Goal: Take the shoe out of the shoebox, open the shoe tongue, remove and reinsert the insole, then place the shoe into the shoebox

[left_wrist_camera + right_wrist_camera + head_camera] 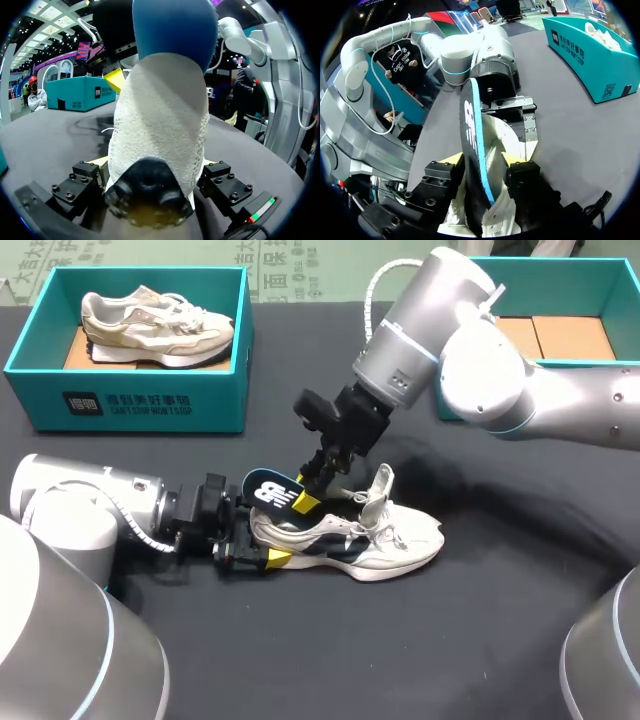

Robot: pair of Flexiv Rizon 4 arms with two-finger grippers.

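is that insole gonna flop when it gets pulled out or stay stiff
Probably bendy, not limp: the insole looks thin edge-on in the right wrist view, yet its free end stands up past the right jaws unsupported. Likely light, so a gentle pinch should do. It may drag inside the sneaker, whose heel the left jaws hold.

left gripper (262, 535): low, fingers clamping shoe (390, 540) heel | right gripper (302, 498): angled down, fingers pinching insole (268, 488)
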